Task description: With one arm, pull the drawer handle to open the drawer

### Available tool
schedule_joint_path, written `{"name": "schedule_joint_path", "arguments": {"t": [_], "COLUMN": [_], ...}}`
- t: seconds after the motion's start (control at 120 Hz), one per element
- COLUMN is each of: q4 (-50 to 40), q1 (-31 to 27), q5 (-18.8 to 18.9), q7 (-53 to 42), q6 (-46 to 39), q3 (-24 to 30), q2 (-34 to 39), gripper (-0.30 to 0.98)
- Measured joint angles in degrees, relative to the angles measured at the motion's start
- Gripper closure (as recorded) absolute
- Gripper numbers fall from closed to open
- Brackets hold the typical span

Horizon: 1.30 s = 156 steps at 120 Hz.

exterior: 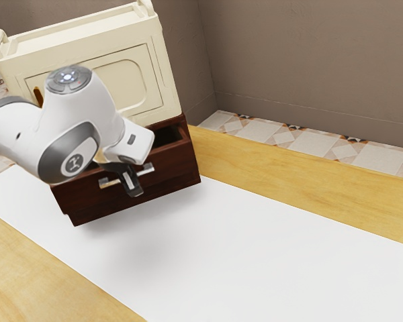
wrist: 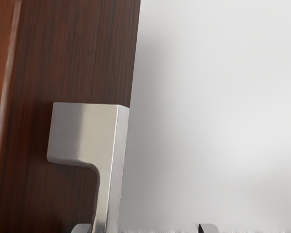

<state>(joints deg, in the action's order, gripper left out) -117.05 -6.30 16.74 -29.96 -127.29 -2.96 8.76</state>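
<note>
1 pincer (exterior: 134, 190), 1 open drawer (exterior: 177, 164)

Below the end effector (exterior: 134, 192), a wooden table (exterior: 289, 176) is partly covered by a white sheet (exterior: 255, 255). Farther away, brownish walls (exterior: 309, 60) are seen above a patterned tile floor (exterior: 319, 149).

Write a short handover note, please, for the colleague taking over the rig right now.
Gripper: open, at the drawer's handle; the handle lies between the fingers of the gripper, close to one finger and well clear of the other, so not gripped.
Drawer: the dark wooden drawer sits below the cream cabinet door.
Done: the drawer is at least partly open; its hollow is visible from above.
Left: if more opening is wanted, probably close on the handle or hook it, then pull further.
</note>
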Motion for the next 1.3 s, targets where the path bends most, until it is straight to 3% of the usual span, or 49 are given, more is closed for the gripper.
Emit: {"name": "schedule_joint_path", "arguments": {"t": [0.25, 0.442, 1.3], "q4": [-1.8, -3.4, -6.4], "q1": [0.6, 1.1, 1.2], "q5": [-0.7, -1.2, -4.2], "q7": [0.8, 1.4, 3.0], "q6": [0.4, 0.9, 3.5], "q3": [1.0, 1.6, 3.5], "q2": [1.4, 3.5, 7.8], "gripper": [0.45, 0.52, 0.44]}}
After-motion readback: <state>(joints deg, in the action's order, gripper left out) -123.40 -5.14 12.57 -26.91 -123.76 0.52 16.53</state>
